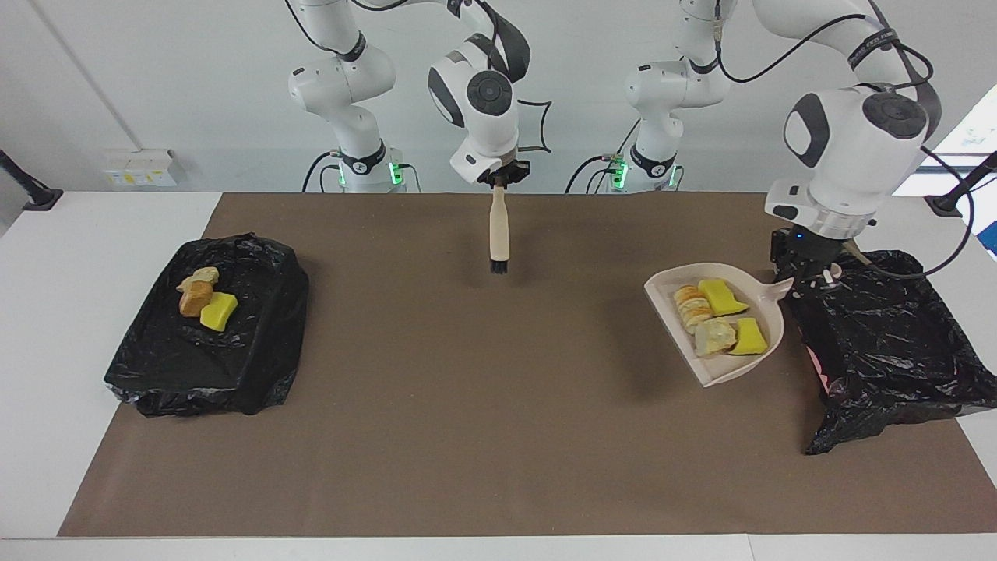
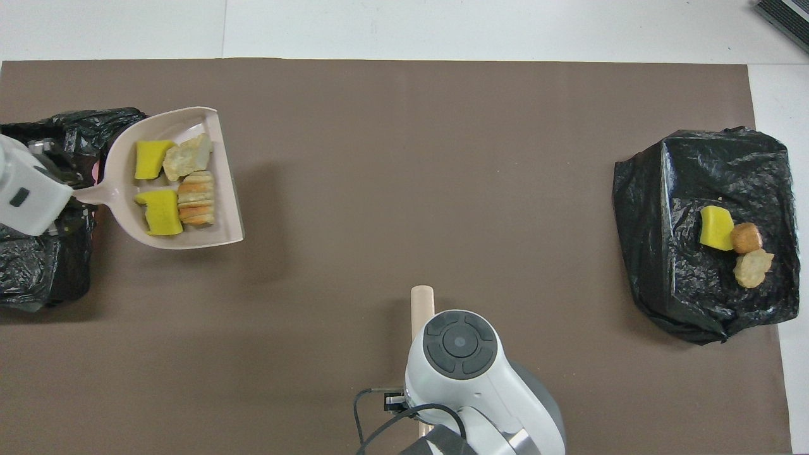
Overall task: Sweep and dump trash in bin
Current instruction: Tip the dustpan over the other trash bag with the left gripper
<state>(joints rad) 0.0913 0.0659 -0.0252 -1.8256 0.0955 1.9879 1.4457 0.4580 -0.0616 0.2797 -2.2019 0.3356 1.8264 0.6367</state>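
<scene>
A beige dustpan (image 1: 724, 372) (image 2: 189, 237) hangs level a little above the brown mat, right beside the black-bagged bin (image 1: 888, 343) (image 2: 38, 265) at the left arm's end. Several lumps of trash (image 1: 723, 297) (image 2: 155, 212) lie in it: yellow wedges, a beige chunk and a bread-like piece. My left gripper (image 1: 810, 282) is shut on the pan's handle, over the bin's edge. My right gripper (image 1: 498, 181) is shut on the handle of a brush (image 1: 498, 230) (image 2: 422, 302), which hangs bristles down over the mat on the robots' side.
A second black-bagged bin (image 1: 234, 366) (image 2: 682, 177) stands at the right arm's end of the table with three lumps (image 1: 204, 300) (image 2: 733, 243) in it. The brown mat (image 1: 483, 405) covers the table between the two bins.
</scene>
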